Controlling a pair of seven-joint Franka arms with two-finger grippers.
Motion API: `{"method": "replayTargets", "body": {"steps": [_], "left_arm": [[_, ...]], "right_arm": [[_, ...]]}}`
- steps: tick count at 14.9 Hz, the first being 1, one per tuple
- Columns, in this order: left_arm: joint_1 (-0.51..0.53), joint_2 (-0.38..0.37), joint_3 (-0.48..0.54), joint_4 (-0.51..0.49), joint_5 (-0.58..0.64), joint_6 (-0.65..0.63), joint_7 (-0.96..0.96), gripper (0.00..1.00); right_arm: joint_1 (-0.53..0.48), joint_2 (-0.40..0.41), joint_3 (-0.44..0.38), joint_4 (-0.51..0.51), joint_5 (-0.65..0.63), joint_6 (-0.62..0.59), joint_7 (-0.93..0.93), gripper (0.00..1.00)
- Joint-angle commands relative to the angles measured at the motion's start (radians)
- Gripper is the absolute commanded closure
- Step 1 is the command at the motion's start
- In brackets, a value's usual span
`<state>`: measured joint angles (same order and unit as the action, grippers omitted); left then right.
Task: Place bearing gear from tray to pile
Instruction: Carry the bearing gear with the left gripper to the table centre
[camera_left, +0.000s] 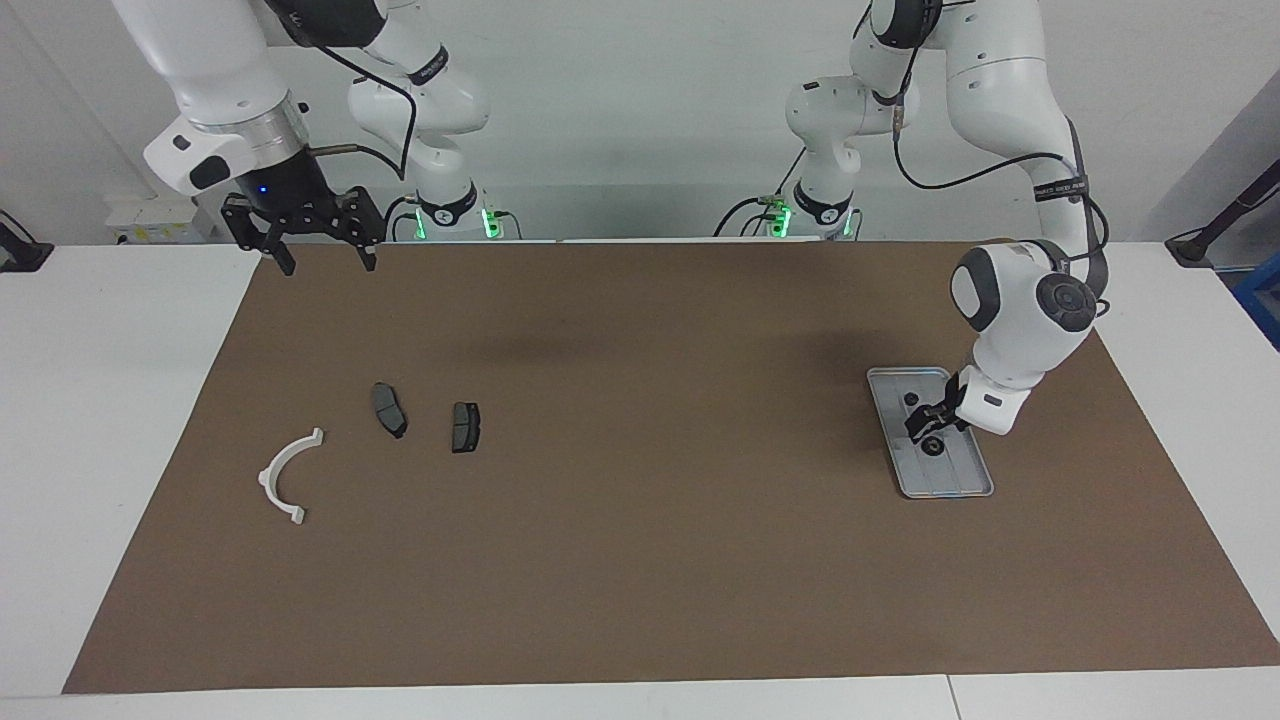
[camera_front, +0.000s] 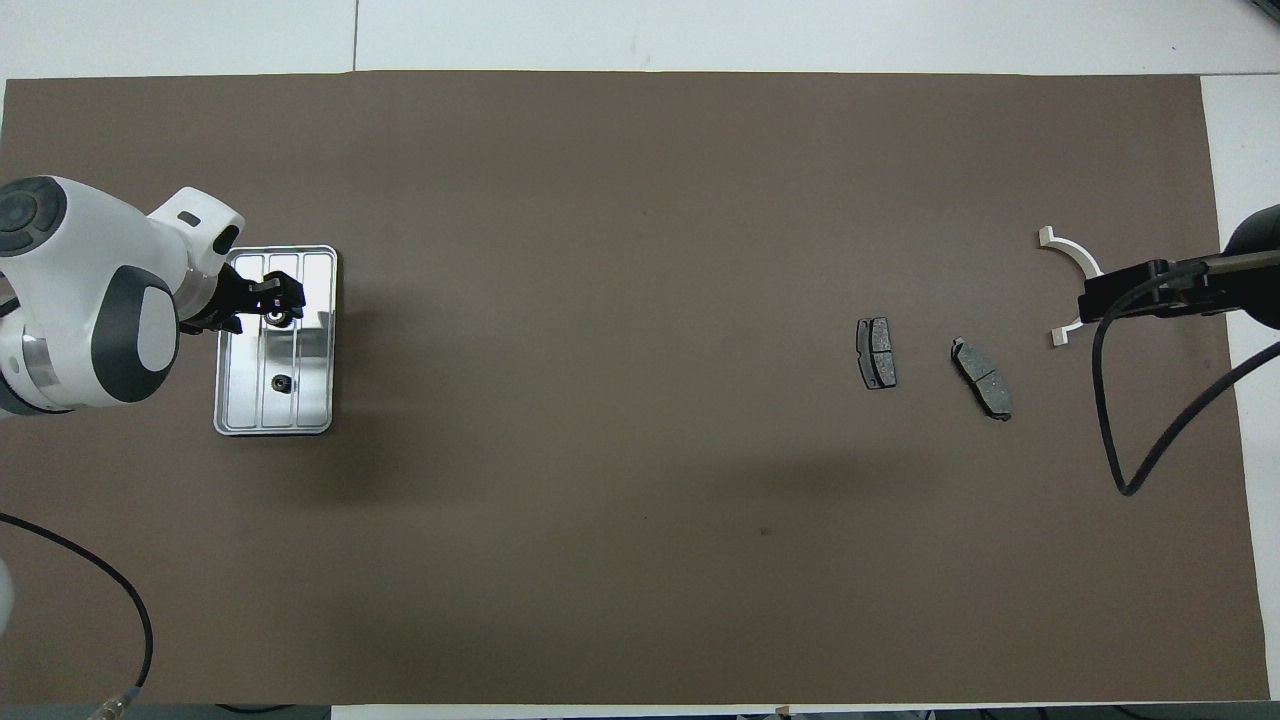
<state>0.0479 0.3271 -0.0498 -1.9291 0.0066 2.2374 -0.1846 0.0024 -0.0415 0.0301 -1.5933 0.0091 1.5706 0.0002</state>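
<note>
Gear (camera_left: 932, 446): lay in tray (camera_left: 975, 485), directly beneath left gripper (camera_left: 927, 425).
Left jaws: low, straddling gear; closure could not be told.
Second gear (camera_left: 911, 399): nearer robots.
Right gripper (camera_left: 320, 258): waited, jaws open.
Pile (camera_left: 465, 427): toward right arm's end.

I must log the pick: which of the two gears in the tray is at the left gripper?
The gear farther from the robots; the left gripper is at it.

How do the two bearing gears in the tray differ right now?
The bearing gear farther from the robots sits at the left gripper, whose fingers are around it; the bearing gear nearer the robots lies alone with nothing near it. The farther gear looks slightly larger. Both are small, dark, round and lie in the tray.
</note>
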Motion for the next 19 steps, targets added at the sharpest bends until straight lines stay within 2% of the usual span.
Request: {"method": "replayTargets", "body": {"steps": [1, 6, 8, 9, 11, 13, 15, 17, 19], "left_arm": [[0.006, 0.018, -0.002, -0.016, 0.013, 0.059, -0.013, 0.20], [0.010, 0.038, -0.001, -0.013, 0.013, 0.093, -0.013, 0.23], [0.010, 0.038, -0.001, -0.016, 0.013, 0.093, -0.013, 0.31], [0.010, 0.038, -0.002, -0.017, 0.013, 0.090, -0.013, 0.40], [0.010, 0.038, -0.002, -0.017, 0.013, 0.071, -0.015, 0.74], [0.010, 0.038, -0.002, 0.001, 0.012, 0.026, -0.018, 1.00], [-0.005, 0.043, -0.002, 0.082, 0.003, -0.088, -0.039, 1.00], [-0.075, 0.070, -0.004, 0.204, 0.004, -0.197, -0.212, 1.00], [-0.181, 0.092, -0.004, 0.268, 0.001, -0.231, -0.407, 1.00]], "right_arm": [[-0.004, -0.015, 0.004, -0.007, 0.011, 0.000, 0.012, 0.00], [-0.002, -0.028, 0.005, -0.014, 0.011, -0.011, 0.003, 0.00], [-0.002, -0.029, 0.005, -0.017, 0.012, -0.012, 0.009, 0.00], [-0.002, -0.029, 0.005, -0.019, 0.012, -0.012, 0.009, 0.00], [-0.002, -0.038, 0.005, -0.031, 0.012, -0.014, 0.009, 0.00], [-0.002, -0.040, 0.005, -0.033, 0.012, -0.015, 0.011, 0.00], [-0.001, -0.043, 0.005, -0.039, 0.011, -0.015, 0.011, 0.00], [-0.004, -0.044, 0.005, -0.043, 0.012, -0.014, 0.015, 0.00], [-0.004, -0.046, 0.005, -0.050, 0.014, -0.014, 0.017, 0.00]]}}
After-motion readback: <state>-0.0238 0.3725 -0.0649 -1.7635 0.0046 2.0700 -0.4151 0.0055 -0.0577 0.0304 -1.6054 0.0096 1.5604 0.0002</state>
